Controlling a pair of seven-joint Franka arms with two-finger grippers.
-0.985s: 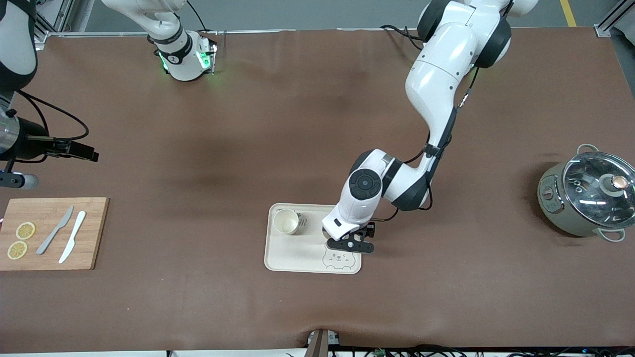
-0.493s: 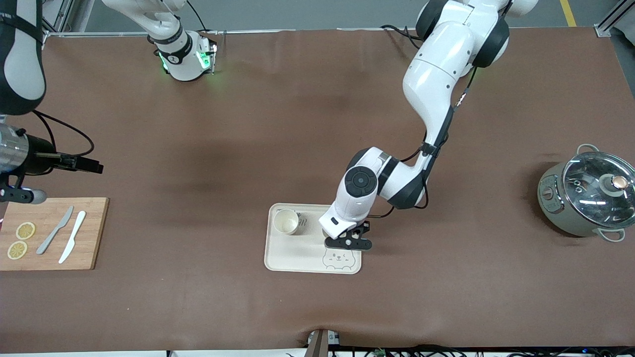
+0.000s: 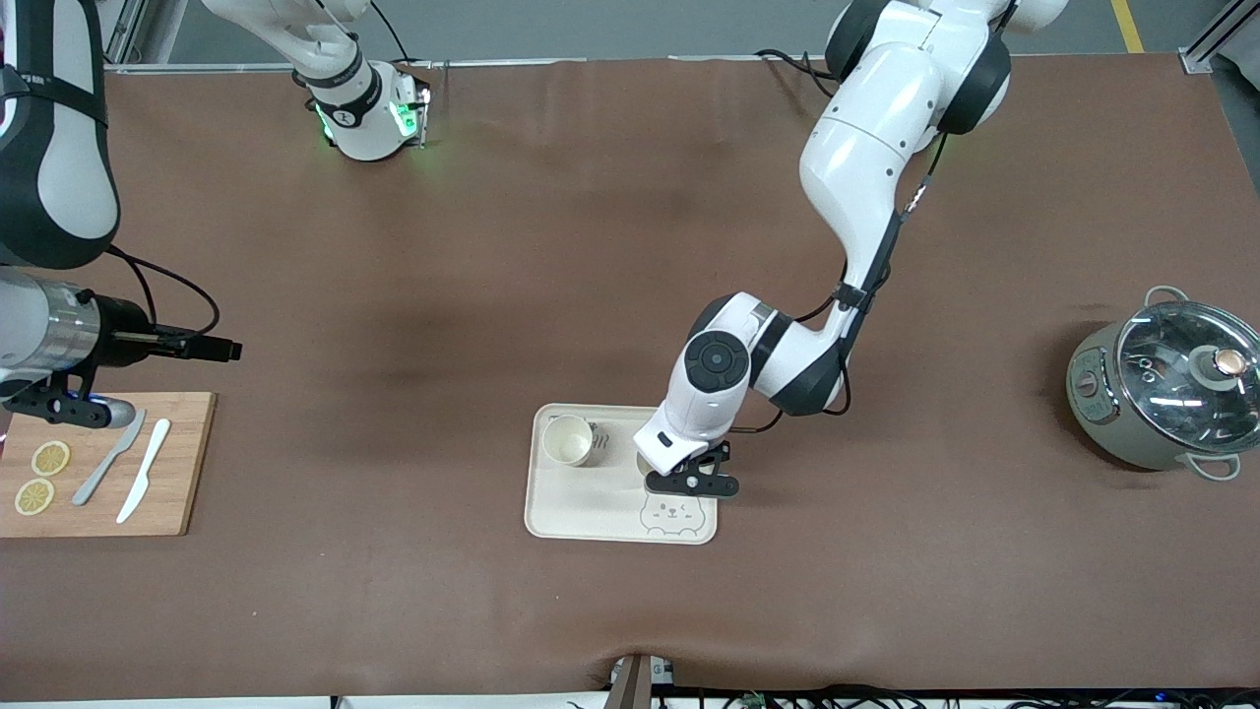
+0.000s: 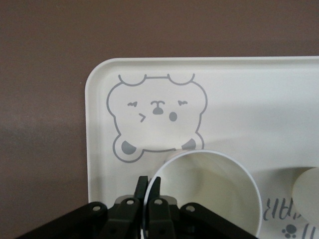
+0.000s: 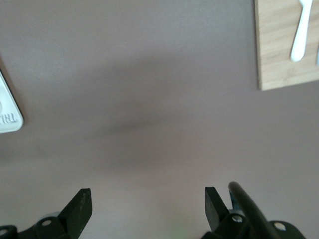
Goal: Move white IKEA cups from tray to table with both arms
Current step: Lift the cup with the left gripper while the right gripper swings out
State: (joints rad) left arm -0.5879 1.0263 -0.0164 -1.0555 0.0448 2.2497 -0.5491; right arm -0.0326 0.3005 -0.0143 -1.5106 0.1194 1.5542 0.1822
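Observation:
A cream bear tray (image 3: 591, 502) lies mid-table, nearer the front camera. One white cup (image 3: 569, 440) stands on it at the right arm's end; its edge shows in the left wrist view (image 4: 308, 194). My left gripper (image 3: 689, 483) is over the tray beside the bear drawing (image 3: 667, 514). It is shut (image 4: 148, 180) on the rim of the second white cup (image 4: 209, 184), one finger inside and one outside. That cup is upright over the tray (image 4: 239, 99); I cannot tell if it touches. My right gripper (image 3: 221, 349) is open and empty (image 5: 147, 209) over bare table.
A wooden cutting board (image 3: 108, 463) with lemon slices (image 3: 49, 458), a grey knife (image 3: 110, 456) and a white knife (image 3: 145, 468) lies at the right arm's end. A grey pot with a glass lid (image 3: 1162, 394) stands at the left arm's end.
My right arm has swung out from the table's end toward the middle, its gripper now past the cutting board's corner. My left gripper has closed on the cup over the tray.

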